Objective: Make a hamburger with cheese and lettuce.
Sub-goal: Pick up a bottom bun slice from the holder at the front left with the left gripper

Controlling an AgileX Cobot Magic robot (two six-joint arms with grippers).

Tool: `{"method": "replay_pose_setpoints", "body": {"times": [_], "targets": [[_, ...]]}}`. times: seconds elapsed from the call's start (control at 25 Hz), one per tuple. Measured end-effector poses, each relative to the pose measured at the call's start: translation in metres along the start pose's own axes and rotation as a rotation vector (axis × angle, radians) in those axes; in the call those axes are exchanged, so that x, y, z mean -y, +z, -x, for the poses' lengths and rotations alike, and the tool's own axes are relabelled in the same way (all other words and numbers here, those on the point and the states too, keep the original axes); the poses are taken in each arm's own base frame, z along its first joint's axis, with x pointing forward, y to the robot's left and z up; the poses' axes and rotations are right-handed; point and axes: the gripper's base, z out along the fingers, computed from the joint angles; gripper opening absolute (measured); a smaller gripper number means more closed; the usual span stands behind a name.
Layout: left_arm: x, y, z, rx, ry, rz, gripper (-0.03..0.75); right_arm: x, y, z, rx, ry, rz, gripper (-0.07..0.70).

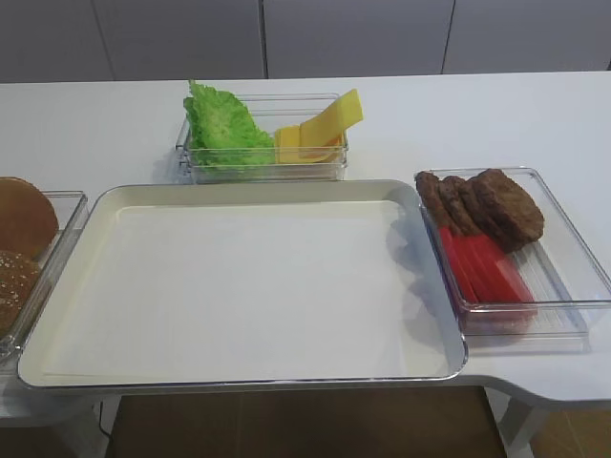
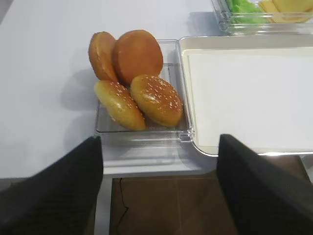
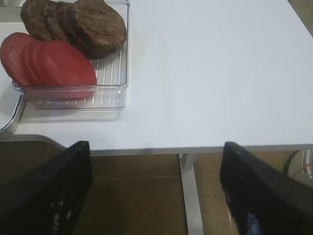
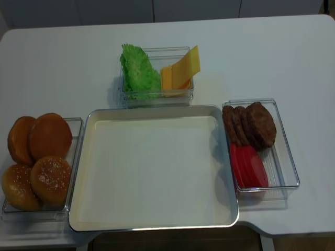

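— Both pincers hang apart off the table's near edge: left pincer below the buns, right pincer below the meat bin. Neither holds anything.

— Where are the lettuce and cheese?

— Lettuce and cheese share the clear bin behind the tray. No burger is started; the bun halves sit in the bin at the left.

— Any labels or writing?

— None I can read anywhere.

surface: white table | wall: grey panels | floor: brown
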Motion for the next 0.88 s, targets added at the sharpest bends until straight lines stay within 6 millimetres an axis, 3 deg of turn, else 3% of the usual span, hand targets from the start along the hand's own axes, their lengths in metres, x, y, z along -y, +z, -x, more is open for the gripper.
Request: {"method": "replay_pose_setpoints", "body": {"times": [0.12, 0.28, 0.44, 0.88], "targets": [[-0.002, 0.005, 0.03, -0.05, 0.007, 0.051, 0.54, 0.0, 0.0, 0.0, 0.0, 0.0, 0.0, 0.627], [-0.003, 0.016, 0.048, -0.082, -0.001, 0.082, 0.54, 0.0, 0.0, 0.0, 0.0, 0.0, 0.0, 0.627], [-0.003, 0.041, 0.072, -0.115, -0.05, 0.118, 0.538, 0.0, 0.0, 0.0, 0.0, 0.0, 0.0, 0.627], [-0.011, 0.148, 0.153, -0.356, -0.039, 0.275, 0.538, 0.0, 0.0, 0.0, 0.0, 0.0, 0.0, 0.627]]}}
